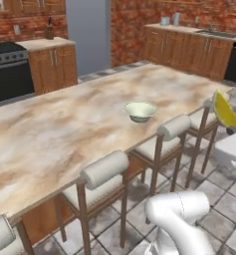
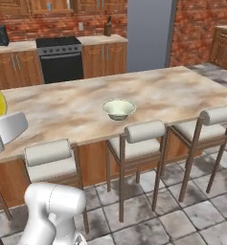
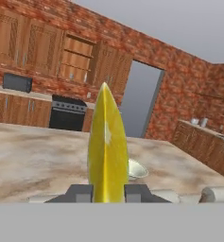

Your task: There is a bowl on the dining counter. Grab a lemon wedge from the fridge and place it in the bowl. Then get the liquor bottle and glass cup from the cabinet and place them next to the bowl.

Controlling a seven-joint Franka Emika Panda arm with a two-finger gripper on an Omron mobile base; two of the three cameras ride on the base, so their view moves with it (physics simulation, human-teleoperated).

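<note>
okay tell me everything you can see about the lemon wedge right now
The lemon wedge is bright yellow with a paler, glossy cut face, narrowing to a point at its top in the hand view. It stands on edge, clamped at its lower end by the shut gripper, whose dark fingers press it from both sides. Nothing else touches it. It is held in the air, off the stool side of the counter, and the bowl lies ahead of it.

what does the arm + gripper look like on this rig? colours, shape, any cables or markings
The arm is glossy white, built of thick rounded tubular links with smooth domed joint housings; it shows the same in the right base view. No cables, labels or markings are visible on it. The gripper has two small, dark grey, blocky finger tips with flat tops. A white hand housing shows at the edge of each base view.
</note>
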